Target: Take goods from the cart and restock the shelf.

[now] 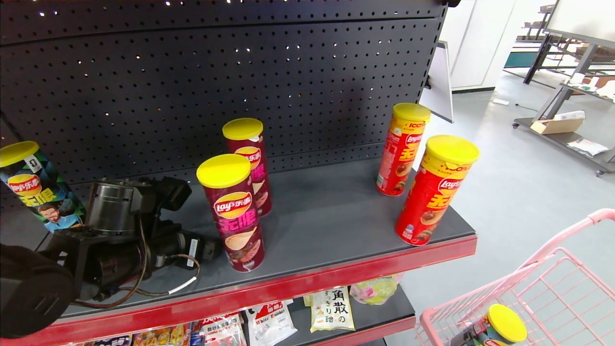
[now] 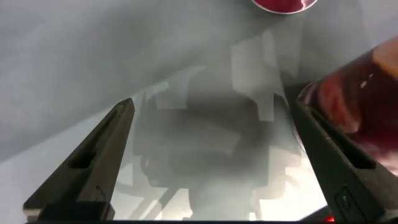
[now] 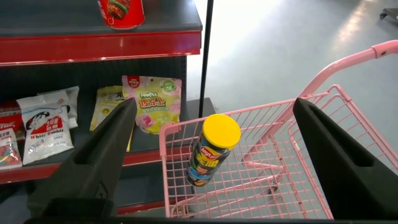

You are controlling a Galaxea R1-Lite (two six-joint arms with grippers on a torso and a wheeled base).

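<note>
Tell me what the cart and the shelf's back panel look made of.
Cart: thin pink rods in a grid, smooth, so probably coated steel wire. Shelf back panel: matte black sheet with regular rows of holes, likely painted metal pegboard.

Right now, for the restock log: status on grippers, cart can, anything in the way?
Left gripper open, empty, over shelf beside front maroon can. Right gripper open above cart can. Nothing visible between them.

six chip cans (image 1: pixel 233 211) (two red)
</note>
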